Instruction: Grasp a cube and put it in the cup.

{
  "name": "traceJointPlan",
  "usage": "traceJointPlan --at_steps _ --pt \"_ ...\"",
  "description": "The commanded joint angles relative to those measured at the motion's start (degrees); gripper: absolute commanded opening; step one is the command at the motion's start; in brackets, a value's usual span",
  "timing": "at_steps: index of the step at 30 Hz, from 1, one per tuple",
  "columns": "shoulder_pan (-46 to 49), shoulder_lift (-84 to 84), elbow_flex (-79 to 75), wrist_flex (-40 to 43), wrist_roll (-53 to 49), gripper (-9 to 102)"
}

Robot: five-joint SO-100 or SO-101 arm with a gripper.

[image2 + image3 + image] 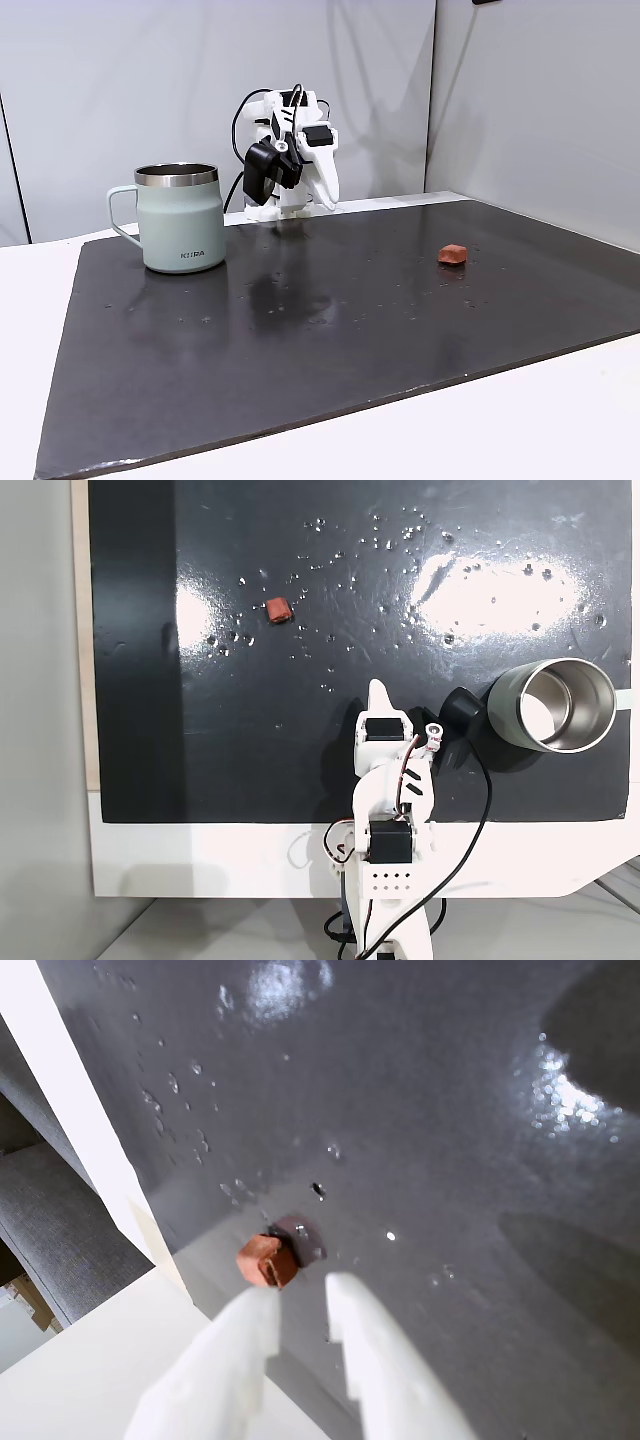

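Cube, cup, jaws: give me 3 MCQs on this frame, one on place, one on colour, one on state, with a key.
1. Where is the cube?
A. inside the cup
B. on the dark mat, apart from the cup
C. between the jaws

2. What colour is the cup?
A. pale green with a steel rim
B. red
C. black

3. How do the jaws of the gripper stand?
A. shut on the cube
B. shut on nothing
C. apart, holding nothing

Key:
1 B: in both fixed views the cube lies alone on the mat.
2 A: a fixed view shows the green wall and the metal rim.
3 B: the wrist view shows nothing between them, with the cube lying beyond the tips.
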Motion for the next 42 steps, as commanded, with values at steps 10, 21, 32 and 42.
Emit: traceJointPlan --at_steps 10,21,32,42 --pt "-0.18 0.7 -0.35 -1.76 -1.93 0" --pt "0.53 0.7 -1.14 -1.41 -2.64 0" --pt "-1.49 -28.04 -28.65 -1.05 -7.12 0" --pt "-7.82 -60.38 -63.46 8.61 -1.32 0"
